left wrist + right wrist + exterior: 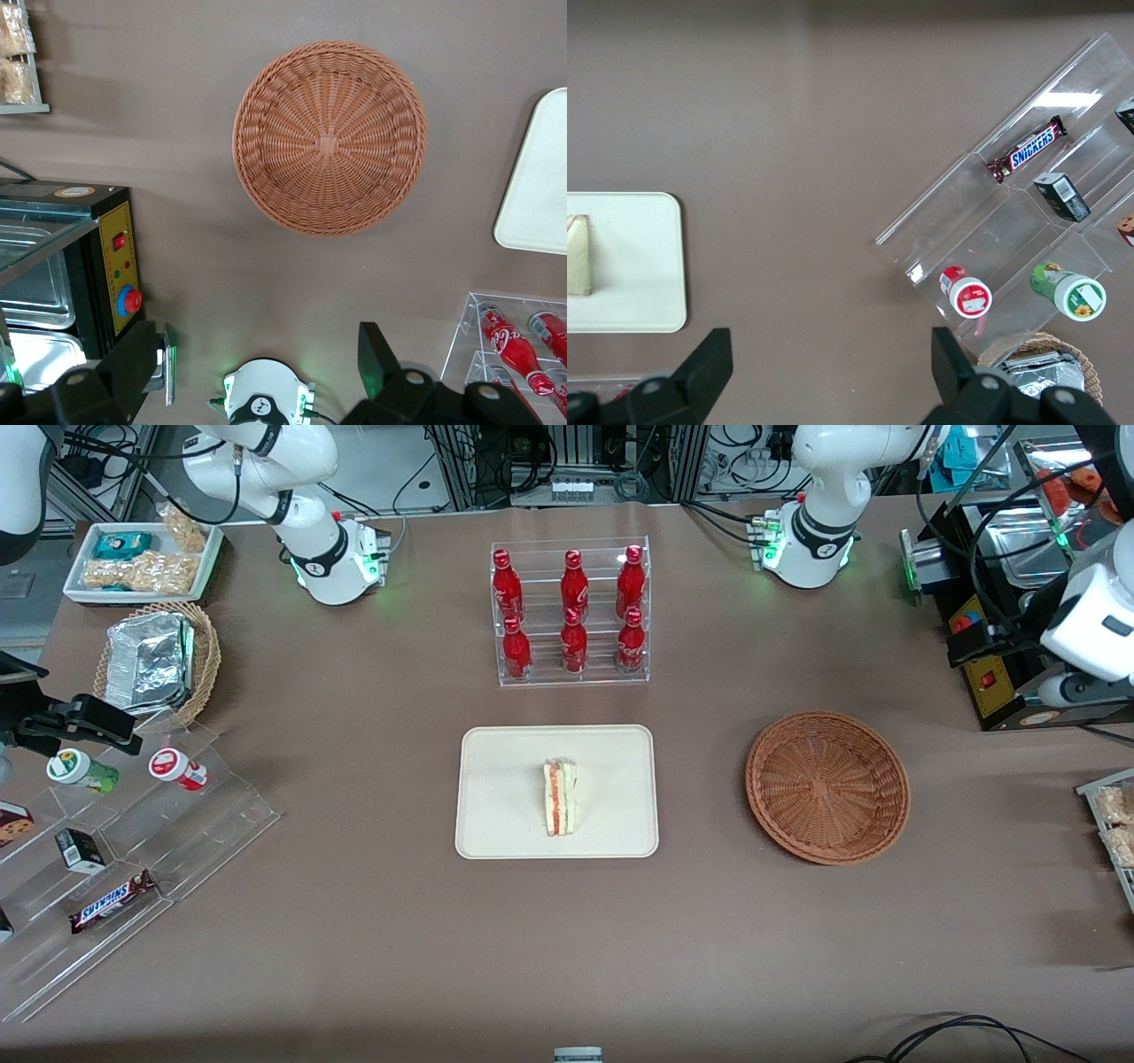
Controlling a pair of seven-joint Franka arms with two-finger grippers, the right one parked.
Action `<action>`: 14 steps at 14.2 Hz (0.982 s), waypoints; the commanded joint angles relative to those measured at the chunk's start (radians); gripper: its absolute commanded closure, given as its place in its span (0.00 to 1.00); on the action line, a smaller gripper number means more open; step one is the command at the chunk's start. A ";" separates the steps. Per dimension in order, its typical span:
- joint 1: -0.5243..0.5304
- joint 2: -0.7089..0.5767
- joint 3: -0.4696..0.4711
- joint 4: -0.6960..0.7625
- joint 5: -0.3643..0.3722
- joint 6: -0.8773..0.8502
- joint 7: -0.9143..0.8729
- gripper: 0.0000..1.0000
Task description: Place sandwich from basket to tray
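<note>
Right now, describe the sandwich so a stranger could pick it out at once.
Find the cream tray in front of the rack of red bottles. The sandwich stands on it, a white wedge striped orange and green. The gripper hangs open behind and to the right of the empty basket.

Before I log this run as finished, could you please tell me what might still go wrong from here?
1. The sandwich stands on edge on the tray, not flat, so a knock to the table might tip it over.
2. The hand hangs open high up, behind and to the right of the empty basket, beside the black control box; a careless retreat might clip that box.
3. The bottle rack stands close to the tray, farther from the front camera; a low sweep could hit it.
</note>
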 commanded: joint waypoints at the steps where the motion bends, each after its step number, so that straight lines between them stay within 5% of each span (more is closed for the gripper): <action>1: -0.003 -0.048 -0.009 -0.043 0.009 0.003 0.016 0.00; 14: 0.014 0.067 -0.003 0.092 -0.065 -0.023 0.004 0.00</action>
